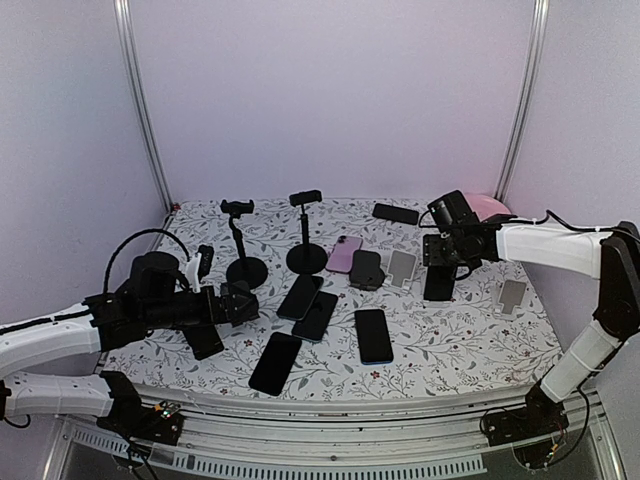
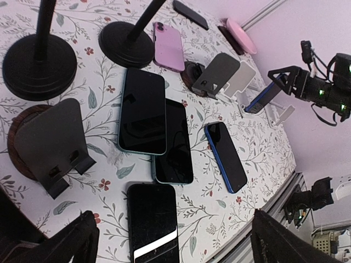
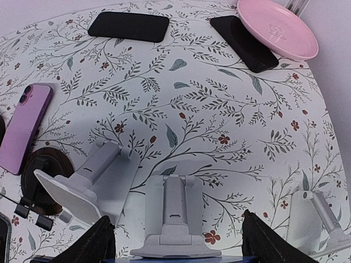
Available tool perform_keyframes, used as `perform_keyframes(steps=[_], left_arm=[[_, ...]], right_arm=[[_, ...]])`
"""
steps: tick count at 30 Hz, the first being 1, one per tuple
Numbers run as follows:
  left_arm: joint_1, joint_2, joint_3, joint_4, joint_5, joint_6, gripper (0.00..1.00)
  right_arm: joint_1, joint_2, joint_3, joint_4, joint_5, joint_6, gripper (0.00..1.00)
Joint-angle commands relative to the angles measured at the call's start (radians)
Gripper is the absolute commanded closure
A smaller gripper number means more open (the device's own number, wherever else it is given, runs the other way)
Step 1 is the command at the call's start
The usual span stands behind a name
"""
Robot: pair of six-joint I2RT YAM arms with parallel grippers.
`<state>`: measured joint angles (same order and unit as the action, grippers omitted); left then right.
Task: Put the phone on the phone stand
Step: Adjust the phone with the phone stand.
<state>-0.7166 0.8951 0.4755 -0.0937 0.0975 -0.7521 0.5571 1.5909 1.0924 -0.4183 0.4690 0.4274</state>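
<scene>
The right fingers (image 3: 90,244) were opening around the edges of a dark phone (image 1: 438,285), its long axis near upright. It rested on the middle white stand (image 3: 174,216) of 3, straight ahead of those fingers. The left fingers (image 2: 274,241) were released, well apart from that stand, so the right arm was nearer.

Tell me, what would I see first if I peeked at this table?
Lots of dark phones lie flat in the middle of the flowery table. At the right, the right gripper is opening around one phone upright on the middle white stand. A pink plate sits in the far right corner.
</scene>
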Motion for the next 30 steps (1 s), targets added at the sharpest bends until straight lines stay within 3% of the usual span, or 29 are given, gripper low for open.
perform_keyframes(steps=[1, 11, 18, 30], left_arm=[[0.012, -0.006, 0.019, 0.011, 0.003, 0.009, 0.03], [0.013, -0.016, 0.006, 0.014, 0.001, 0.006, 0.03], [0.013, -0.013, 0.006, 0.022, 0.007, 0.003, 0.03], [0.013, -0.01, -0.008, 0.043, 0.016, -0.006, 0.03]], right_arm=[[0.003, 0.053, 0.007, -0.02, -0.031, 0.035, 0.25], [0.002, 0.042, -0.022, -0.024, -0.026, 0.053, 0.2], [0.003, -0.015, -0.014, -0.023, -0.035, 0.036, 0.01], [0.003, -0.131, -0.002, -0.08, -0.028, 0.037, 0.01]])
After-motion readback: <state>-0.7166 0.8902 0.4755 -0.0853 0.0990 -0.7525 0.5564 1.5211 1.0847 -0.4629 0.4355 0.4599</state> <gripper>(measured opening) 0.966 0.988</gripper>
